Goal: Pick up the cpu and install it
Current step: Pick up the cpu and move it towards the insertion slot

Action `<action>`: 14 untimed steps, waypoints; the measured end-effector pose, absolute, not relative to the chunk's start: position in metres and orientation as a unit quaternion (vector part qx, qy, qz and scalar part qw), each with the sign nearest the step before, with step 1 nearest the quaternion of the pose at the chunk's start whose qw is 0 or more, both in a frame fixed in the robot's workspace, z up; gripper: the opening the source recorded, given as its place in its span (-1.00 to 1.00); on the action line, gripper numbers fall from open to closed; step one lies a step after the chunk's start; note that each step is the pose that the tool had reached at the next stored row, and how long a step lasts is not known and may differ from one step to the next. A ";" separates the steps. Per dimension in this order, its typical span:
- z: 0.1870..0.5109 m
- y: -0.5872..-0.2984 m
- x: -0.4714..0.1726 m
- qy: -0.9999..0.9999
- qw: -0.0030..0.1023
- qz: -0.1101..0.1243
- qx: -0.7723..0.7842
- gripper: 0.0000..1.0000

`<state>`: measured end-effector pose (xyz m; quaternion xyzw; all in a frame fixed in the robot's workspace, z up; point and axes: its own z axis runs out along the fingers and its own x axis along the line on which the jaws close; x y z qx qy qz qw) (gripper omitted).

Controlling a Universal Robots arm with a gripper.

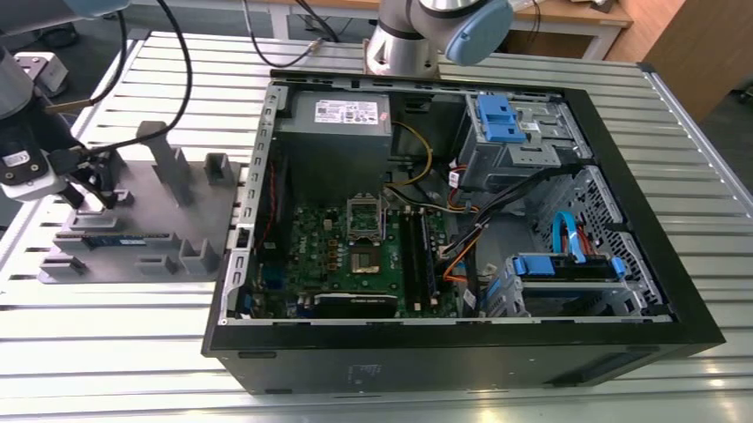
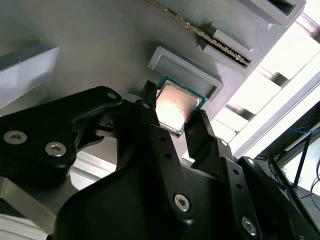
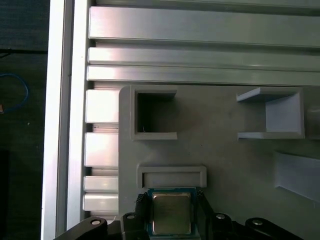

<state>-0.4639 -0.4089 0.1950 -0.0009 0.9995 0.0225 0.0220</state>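
**Operator:** So, where does the exterior view put my hand (image 1: 92,189)?

**Spotter:** You have it low over the grey tray (image 1: 153,220), at that view's left. It is well apart from the open computer case (image 1: 471,220) on the slatted tabletop (image 1: 118,370). I'd judge the socket frame (image 1: 366,217) on the board inside is where the chip belongs. The tray sits just beside the case, probably to keep your parts close to it.

**Operator:** And the second wrist view?

**Spotter:** Your fingers (image 2: 150,120) flank the cpu (image 2: 175,107), one against each of two opposite edges. A memory stick (image 2: 210,37) lies in its own slot farther along the tray.

**Operator:** First wrist view?

**Spotter:** You see the grip from above there. The cpu (image 3: 171,212) has its silver top facing up, and one free edge is just beside a raised ledge (image 3: 171,176) of the tray. That ledge looks like a stop that keeps the chip square for you. Your hand is narrowed to the chip's width and clenched on it. I cannot tell whether the chip has left the tray.
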 end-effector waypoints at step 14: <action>0.198 -0.409 -0.464 1.000 0.022 0.023 -0.001 -0.06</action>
